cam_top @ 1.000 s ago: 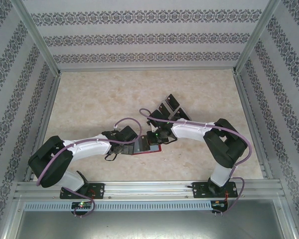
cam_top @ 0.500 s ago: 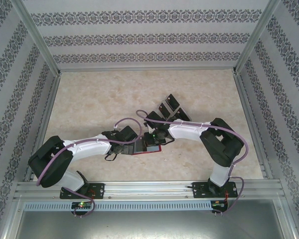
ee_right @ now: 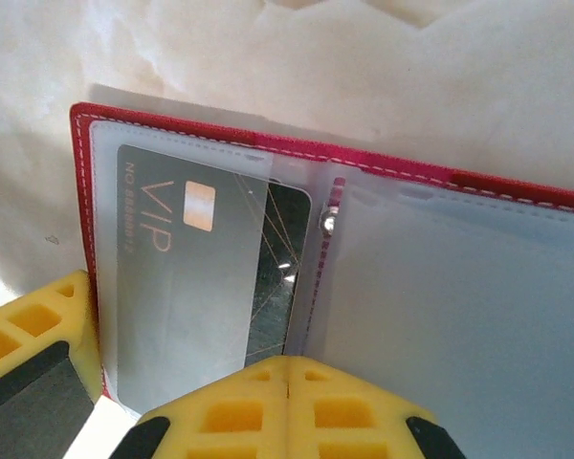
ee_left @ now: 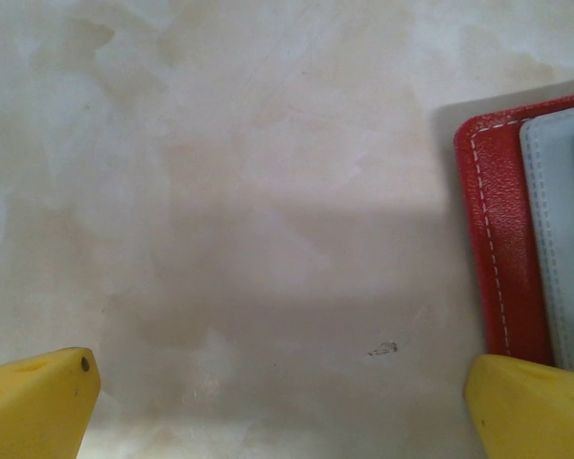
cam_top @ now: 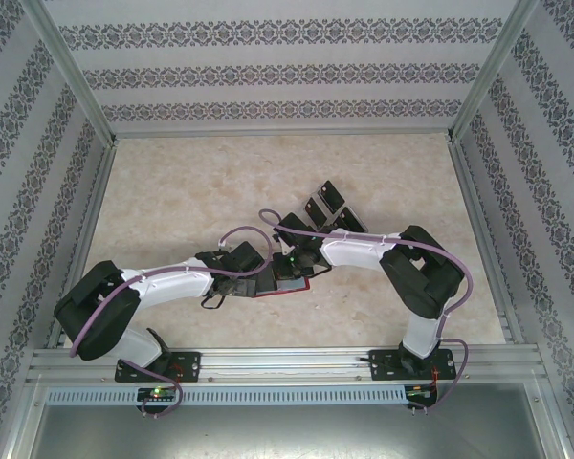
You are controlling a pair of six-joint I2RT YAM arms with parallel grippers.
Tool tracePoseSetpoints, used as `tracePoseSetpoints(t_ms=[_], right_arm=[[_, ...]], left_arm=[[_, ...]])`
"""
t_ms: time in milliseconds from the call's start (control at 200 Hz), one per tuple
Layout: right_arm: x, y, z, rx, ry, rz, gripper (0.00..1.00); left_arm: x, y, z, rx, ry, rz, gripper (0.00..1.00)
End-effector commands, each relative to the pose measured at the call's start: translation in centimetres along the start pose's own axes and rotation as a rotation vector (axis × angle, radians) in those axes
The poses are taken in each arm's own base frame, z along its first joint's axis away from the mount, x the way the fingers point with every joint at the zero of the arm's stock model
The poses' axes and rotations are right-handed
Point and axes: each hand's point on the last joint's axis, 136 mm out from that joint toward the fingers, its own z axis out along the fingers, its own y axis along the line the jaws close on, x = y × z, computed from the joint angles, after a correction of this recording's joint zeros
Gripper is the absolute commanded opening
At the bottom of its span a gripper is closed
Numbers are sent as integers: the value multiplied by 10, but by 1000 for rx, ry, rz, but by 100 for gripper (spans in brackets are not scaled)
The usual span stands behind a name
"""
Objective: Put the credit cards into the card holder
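Note:
The card holder, a red wallet, lies open and flat with greyish clear sleeves inside. One black credit card marked VIP sits in its left sleeve, with a dark strip still outside the sleeve's edge. My right gripper is shut, its tips pressed together at that card's near edge. My left gripper is open over bare table, its right finger on the card holder's left border. In the top view both grippers meet over the card holder.
Several loose black credit cards lie fanned on the marble-look table just beyond the right arm. Aluminium rails and patterned walls close in the table on three sides. The left gripper's yellow finger sits at the wallet's left edge.
The right arm has shifted a little to the left, bringing its shut gripper further over the wallet. The left arm has stayed put.

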Motion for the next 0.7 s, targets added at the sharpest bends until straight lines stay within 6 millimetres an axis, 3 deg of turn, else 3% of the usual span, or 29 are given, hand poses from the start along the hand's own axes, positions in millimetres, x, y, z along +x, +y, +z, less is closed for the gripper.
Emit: tracePoseSetpoints(t_ms=[0,320,700], right_arm=[[-4,14,2,-43,-2,3,0],[-5,18,8,-73,-1,22,0],[-13,4,-20,-51,-66,36,0]], left_arm=[[8,3,10,-5,25,-9,100],[8,2,10,-5,26,-7,100],[9,3,9,-6,29,-8,100]])
